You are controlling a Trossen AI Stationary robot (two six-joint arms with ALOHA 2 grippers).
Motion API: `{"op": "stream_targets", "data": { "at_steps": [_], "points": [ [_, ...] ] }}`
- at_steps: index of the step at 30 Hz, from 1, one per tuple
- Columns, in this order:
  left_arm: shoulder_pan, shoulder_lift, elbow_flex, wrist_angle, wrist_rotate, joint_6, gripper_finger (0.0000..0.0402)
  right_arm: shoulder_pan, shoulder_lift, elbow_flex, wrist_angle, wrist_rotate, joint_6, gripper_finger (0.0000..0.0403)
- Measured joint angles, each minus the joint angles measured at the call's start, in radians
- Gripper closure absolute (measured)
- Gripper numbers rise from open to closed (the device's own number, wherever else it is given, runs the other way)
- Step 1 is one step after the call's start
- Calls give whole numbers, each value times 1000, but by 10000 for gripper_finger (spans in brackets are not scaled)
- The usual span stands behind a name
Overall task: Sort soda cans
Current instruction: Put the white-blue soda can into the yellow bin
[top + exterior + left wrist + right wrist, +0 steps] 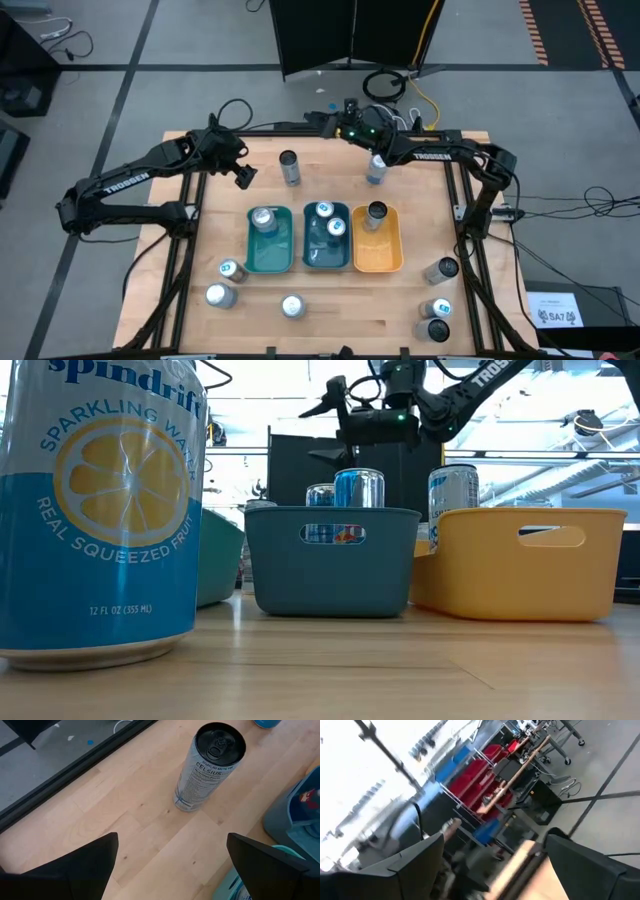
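Left end effector (243, 177) wide open, empty, near dark-topped can (289, 166).

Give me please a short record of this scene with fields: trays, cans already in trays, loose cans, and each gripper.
trays: green tray, teal tray, orange tray, side by side at mid-table
cans in trays: one in green, two in teal, one dark-topped in orange
loose cans: two behind the trays, three front left, three front right
left gripper: open, empty, near the Celsius can
right gripper: open, empty, raised at the table's back
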Motion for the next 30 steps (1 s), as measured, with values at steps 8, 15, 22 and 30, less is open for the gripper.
{"op": "stream_targets", "data": {
  "at_steps": [8, 15, 22, 30],
  "points": [
    [0, 0, 0, 0, 0, 0, 20, 98, 0, 0, -219, -61, -565, 57],
    [0, 0, 0, 0, 0, 0, 20, 161, 0, 0, -431, 146, -667, 57],
    [0, 0, 0, 0, 0, 0, 20, 184, 29, 0, -468, 182, -668, 57],
    [0, 0, 0, 1, 0, 1, 20, 213, 114, 71, -487, 232, -682, 57]
  ]
}}
